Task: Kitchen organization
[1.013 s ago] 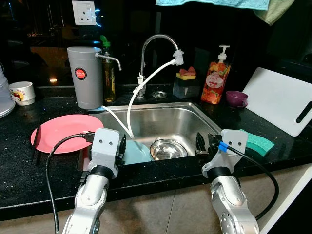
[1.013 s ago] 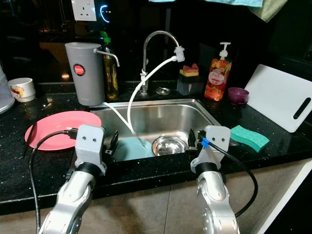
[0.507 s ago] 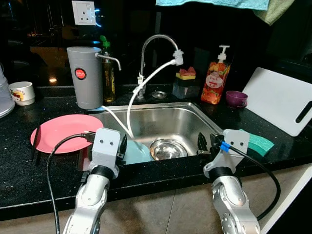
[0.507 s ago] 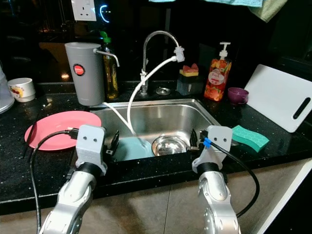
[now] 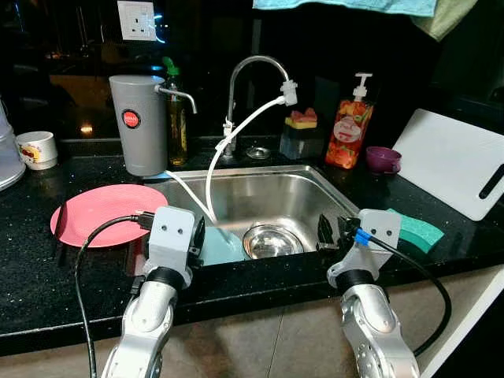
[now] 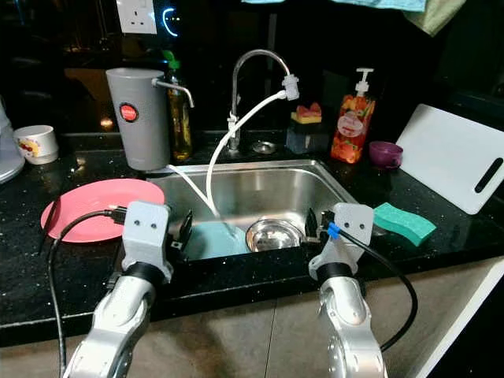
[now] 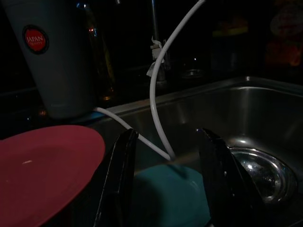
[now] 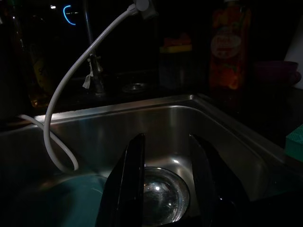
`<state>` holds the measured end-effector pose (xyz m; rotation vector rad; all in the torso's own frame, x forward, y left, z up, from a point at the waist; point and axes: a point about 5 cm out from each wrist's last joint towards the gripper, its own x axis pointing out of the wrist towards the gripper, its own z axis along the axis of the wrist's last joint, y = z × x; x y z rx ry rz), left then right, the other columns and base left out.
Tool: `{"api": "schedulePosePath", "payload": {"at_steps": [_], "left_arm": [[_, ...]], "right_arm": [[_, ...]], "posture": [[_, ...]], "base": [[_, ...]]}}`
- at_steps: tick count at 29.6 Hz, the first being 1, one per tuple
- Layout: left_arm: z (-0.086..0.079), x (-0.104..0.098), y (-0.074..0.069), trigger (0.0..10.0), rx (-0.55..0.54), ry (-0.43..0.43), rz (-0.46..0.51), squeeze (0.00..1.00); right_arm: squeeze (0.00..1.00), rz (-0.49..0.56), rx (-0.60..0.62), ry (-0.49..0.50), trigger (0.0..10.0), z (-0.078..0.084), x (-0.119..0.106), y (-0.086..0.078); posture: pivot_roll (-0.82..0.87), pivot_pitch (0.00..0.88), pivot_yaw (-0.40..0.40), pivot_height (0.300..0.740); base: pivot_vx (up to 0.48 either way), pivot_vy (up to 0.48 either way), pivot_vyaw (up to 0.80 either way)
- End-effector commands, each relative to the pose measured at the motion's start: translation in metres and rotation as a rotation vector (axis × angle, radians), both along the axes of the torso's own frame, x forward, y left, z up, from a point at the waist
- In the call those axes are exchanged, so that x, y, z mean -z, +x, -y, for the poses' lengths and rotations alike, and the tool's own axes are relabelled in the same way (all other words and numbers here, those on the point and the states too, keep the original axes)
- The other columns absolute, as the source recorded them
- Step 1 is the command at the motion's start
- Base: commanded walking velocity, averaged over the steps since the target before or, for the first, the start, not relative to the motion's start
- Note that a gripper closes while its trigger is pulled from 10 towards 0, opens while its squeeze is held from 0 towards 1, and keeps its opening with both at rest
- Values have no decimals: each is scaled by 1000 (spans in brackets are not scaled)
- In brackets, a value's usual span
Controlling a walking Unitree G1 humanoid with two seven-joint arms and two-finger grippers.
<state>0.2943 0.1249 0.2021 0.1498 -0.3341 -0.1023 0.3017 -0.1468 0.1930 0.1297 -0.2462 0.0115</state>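
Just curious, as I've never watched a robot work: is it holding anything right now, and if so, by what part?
Nothing is held. The left tool and the right tool both hang open over the sink.

Right end effector [image 5: 331,230]: shifted slightly toward the sink's [image 5: 311,183] near right corner, then eased back a little; fingers parted. Left end effector [image 5: 197,234], steel bowl [image 5: 272,240]: no displacement recorded.
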Motion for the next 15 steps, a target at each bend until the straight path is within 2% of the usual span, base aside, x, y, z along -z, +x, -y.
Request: {"api": "schedulePosePath", "payload": {"at_steps": [1, 13, 15], "left_arm": [[1, 3, 0, 10000, 2, 7, -14, 0], [6, -3, 3, 10000, 26, 24, 9, 0], [2, -1, 3, 10000, 12, 26, 1, 0]], "right_arm": [[0, -2, -10, -5, 10000, -1, 0, 0], [0, 5, 10, 14, 10000, -1, -2, 4], [0, 8, -4, 11, 10000, -4, -2, 4]], "posture": [[112, 9, -77, 740], [123, 5, -72, 740], [124, 6, -69, 740]], "base": [[0, 0, 0], [0, 0, 0], [0, 0, 0]]}}
